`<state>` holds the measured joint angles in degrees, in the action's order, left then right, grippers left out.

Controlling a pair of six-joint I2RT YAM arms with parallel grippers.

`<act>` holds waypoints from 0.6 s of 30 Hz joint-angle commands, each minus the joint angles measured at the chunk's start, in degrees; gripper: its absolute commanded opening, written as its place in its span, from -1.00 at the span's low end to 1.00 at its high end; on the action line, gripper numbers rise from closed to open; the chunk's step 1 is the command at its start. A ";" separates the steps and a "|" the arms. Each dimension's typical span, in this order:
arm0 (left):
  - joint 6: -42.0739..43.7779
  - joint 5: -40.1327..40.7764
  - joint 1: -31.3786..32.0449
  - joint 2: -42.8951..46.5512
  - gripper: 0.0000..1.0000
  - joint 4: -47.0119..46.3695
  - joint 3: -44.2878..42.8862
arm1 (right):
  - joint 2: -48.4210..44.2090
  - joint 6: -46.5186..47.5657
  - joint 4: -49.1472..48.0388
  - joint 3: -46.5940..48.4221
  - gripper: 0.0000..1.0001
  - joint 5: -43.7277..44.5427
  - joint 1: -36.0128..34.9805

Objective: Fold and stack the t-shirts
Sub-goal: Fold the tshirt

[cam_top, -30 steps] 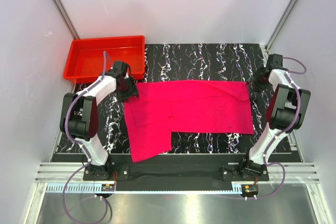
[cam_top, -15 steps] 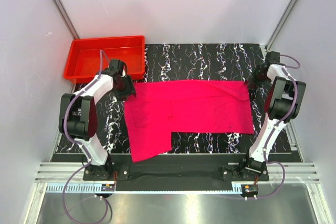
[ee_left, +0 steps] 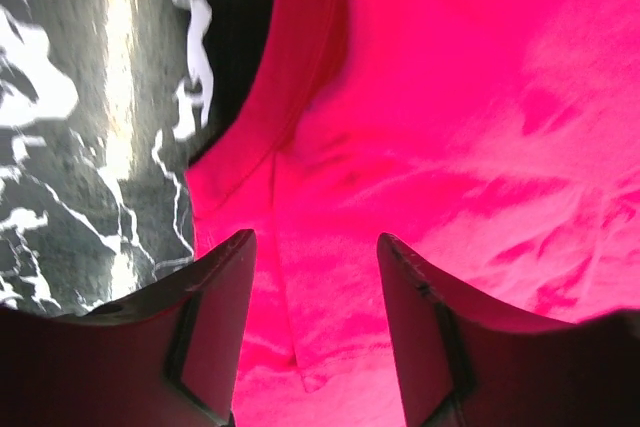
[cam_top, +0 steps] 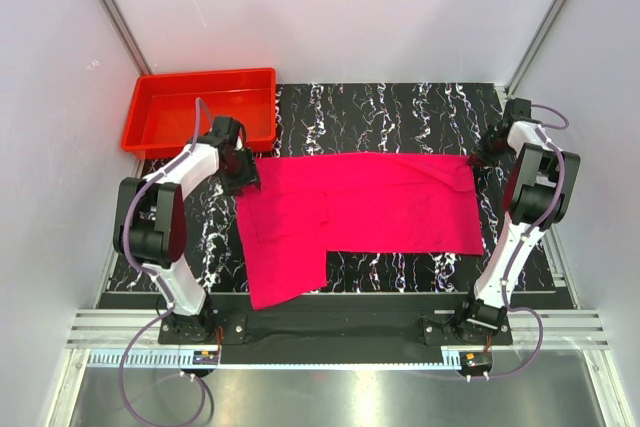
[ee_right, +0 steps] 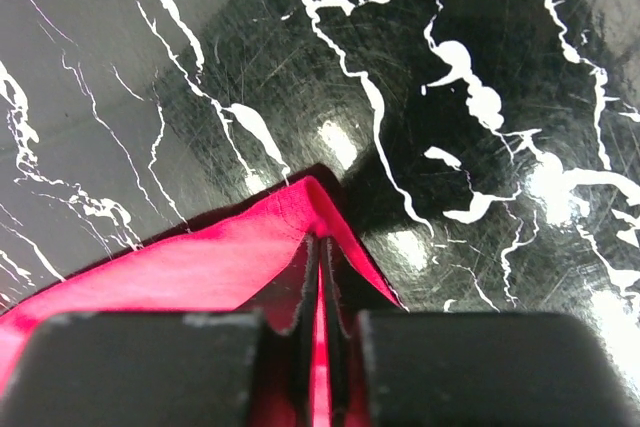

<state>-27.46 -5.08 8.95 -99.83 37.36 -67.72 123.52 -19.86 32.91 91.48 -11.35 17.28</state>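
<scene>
Red tray (cam_top: 170, 112) of rigid plastic sits at the far left corner of the black, white-veined table (cam_top: 400, 107). Just beside its near right corner, the left gripper (cam_top: 245, 179) is down at the far left corner of the t-shirt (cam_top: 370, 209). In the left wrist view its fingers (ee_left: 205, 337) stand apart, unclenched, over the pink cloth close to a seamed, curved edge, with bare table to their left. The magenta t-shirt lies flat across the middle of the table, long side running left to right. Its left part reaches toward the near edge, and a rectangular patch of table shows at the near right. At the far right corner, the right gripper (cam_top: 486, 154) is pinched on the cloth: the right wrist view shows its jaws closed with a thin fold of pink fabric between them, the shirt's corner peaking up off the table.
</scene>
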 commanded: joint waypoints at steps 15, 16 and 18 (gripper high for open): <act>2.15 4.91 -0.07 -8.36 -0.19 -9.59 -6.46 | 2.69 -0.53 0.67 2.21 -1.00 -1.65 0.12; 1.98 4.91 -0.07 -8.54 -0.27 -9.68 -6.63 | 2.86 -0.62 0.67 2.30 -1.00 -1.57 0.12; 2.06 4.91 -0.07 -8.89 -0.66 -9.68 -7.07 | 3.12 -0.88 0.84 2.47 -1.00 -0.69 0.12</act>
<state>-26.44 -1.65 8.95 -108.51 30.26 -71.81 124.68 -20.40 33.21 92.64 -13.04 17.32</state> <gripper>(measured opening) 0.235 0.011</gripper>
